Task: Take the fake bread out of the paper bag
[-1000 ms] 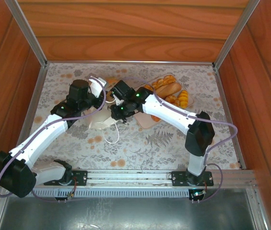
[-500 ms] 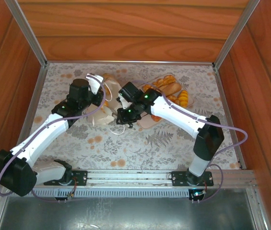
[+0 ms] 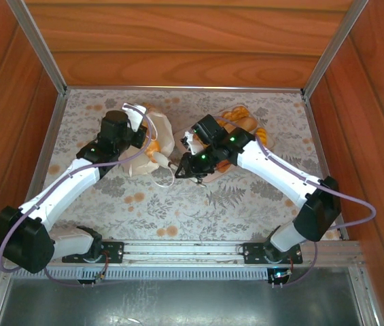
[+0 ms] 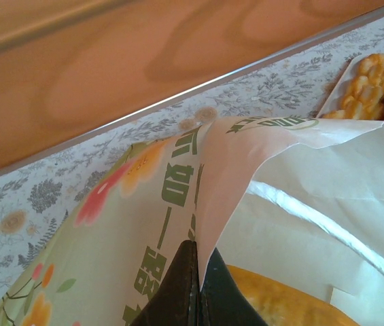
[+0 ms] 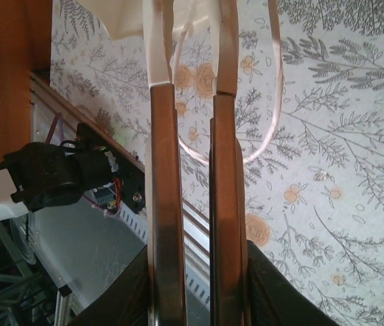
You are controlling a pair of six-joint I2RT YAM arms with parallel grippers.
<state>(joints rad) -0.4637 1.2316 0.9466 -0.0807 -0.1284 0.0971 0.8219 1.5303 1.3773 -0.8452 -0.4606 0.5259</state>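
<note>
The white paper bag with green lettering hangs at the back left of the table. My left gripper is shut on its top edge. In the left wrist view the black jaws pinch the paper bag, and a golden fake bread lies inside the bag's mouth. From above that bread shows orange inside the bag. My right gripper hovers just right of the bag. Its fingers stand a narrow gap apart with table and a white cord between them. The tips run off the view's top edge.
Several more pastries lie on the beige tray behind the right arm, and its edge is beside the bag. A white cord handle loops on the flowered cloth below the bag. Wooden walls close in the back and sides.
My left gripper has carried the bag slightly toward the back. My right gripper has drawn away from the bag toward the right, and its arm has swung outward.
</note>
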